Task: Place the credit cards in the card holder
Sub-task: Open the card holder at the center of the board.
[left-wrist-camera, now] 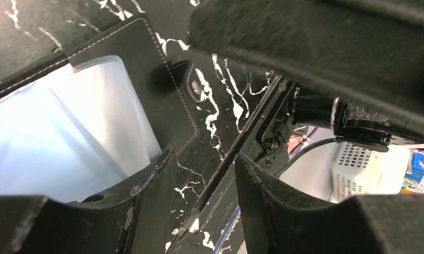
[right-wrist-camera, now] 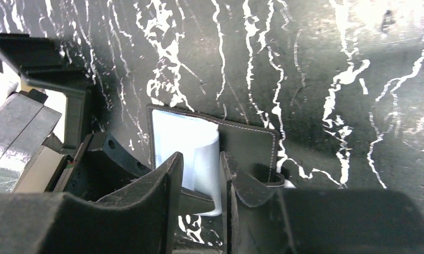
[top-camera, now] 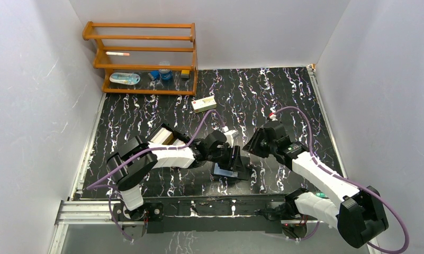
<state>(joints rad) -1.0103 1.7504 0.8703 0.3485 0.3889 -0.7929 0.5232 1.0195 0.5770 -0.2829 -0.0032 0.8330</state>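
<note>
An open card holder [top-camera: 224, 171] lies flat on the black, white-veined desk [top-camera: 283, 95], near the front edge and between my two arms. Its glossy blue-grey sleeve [right-wrist-camera: 183, 137] faces up, framed by black leather with pale stitching. The snap tab [left-wrist-camera: 184, 79] sticks out from one side.

My left gripper [left-wrist-camera: 204, 157] hangs low over one corner of the holder. Its fingers are apart and only bare desk shows between them. One finger [left-wrist-camera: 146, 201] overlaps the holder's edge, but I cannot tell whether it touches.

My right gripper [right-wrist-camera: 201, 156] comes at the holder from the opposite side. Its fingers stand a little apart, clamped on nothing, and the sleeve shows through the narrow gap.

A pale slab [top-camera: 159, 135] shows behind my left forearm; I cannot tell whether it is the credit cards. A cream carton [top-camera: 204, 103] lies farther back on the desk, and a wooden rack [top-camera: 141, 37] stands in the far left corner.
</note>
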